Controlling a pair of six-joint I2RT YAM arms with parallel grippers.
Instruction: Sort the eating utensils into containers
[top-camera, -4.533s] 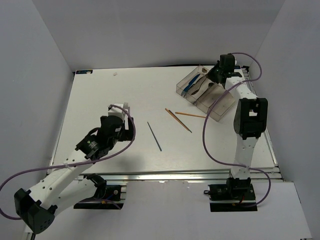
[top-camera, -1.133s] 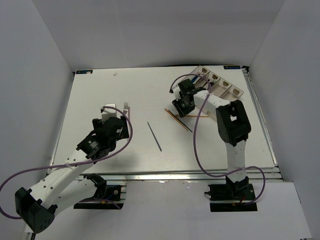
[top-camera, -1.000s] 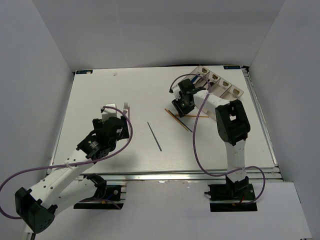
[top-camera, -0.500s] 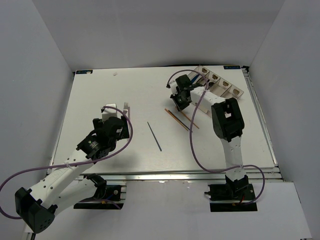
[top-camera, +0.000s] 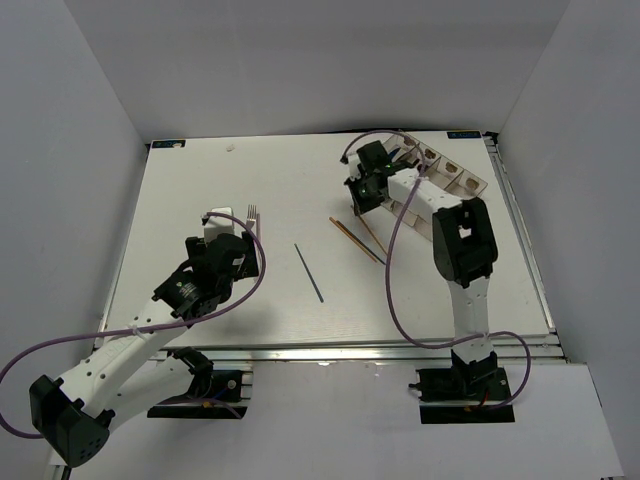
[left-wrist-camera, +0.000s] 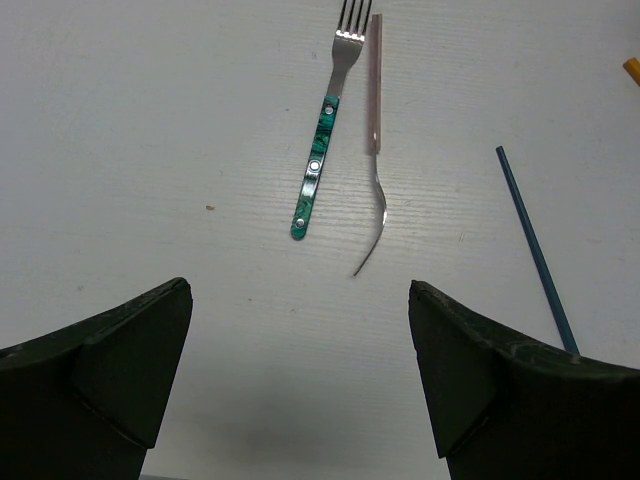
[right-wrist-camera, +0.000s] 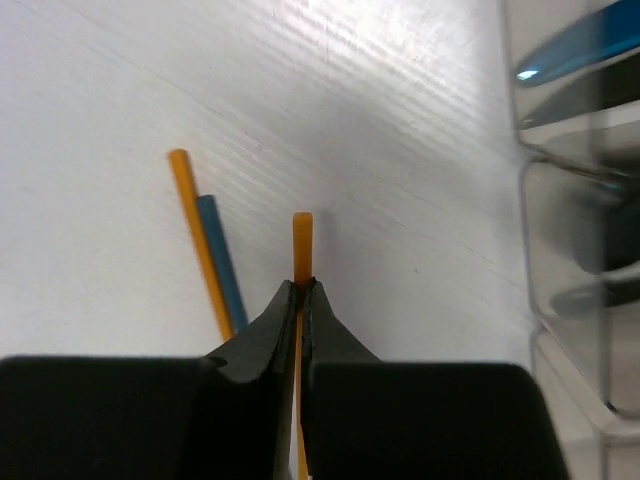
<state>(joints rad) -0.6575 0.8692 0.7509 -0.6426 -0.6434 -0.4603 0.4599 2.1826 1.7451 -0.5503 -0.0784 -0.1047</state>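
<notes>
My right gripper (top-camera: 364, 192) (right-wrist-camera: 302, 285) is shut on an orange chopstick (right-wrist-camera: 302, 240), held just left of the containers (top-camera: 445, 170) (right-wrist-camera: 575, 260). Its tail slants down toward the table (top-camera: 375, 238). A second orange chopstick (right-wrist-camera: 195, 235) (top-camera: 352, 238) lies on the table with a blue-grey one (right-wrist-camera: 220, 255) beside it. A blue-handled knife (right-wrist-camera: 585, 45) lies in one bin. My left gripper (top-camera: 228, 224) (left-wrist-camera: 298, 330) is open and empty, just short of the teal-handled fork (left-wrist-camera: 318, 170) (top-camera: 252, 212). Another dark grey chopstick (top-camera: 309, 272) (left-wrist-camera: 535, 250) lies mid-table.
A thin silver utensil with a pale handle (left-wrist-camera: 375, 130) lies right beside the fork. White walls close in the table (top-camera: 200, 190) on three sides. The right arm's purple cable (top-camera: 395, 290) loops over the table's right part.
My right gripper left the bins, came down to the orange chopsticks and shut on one. The bins stand where they did 4.5 s ago. The left arm is still.
</notes>
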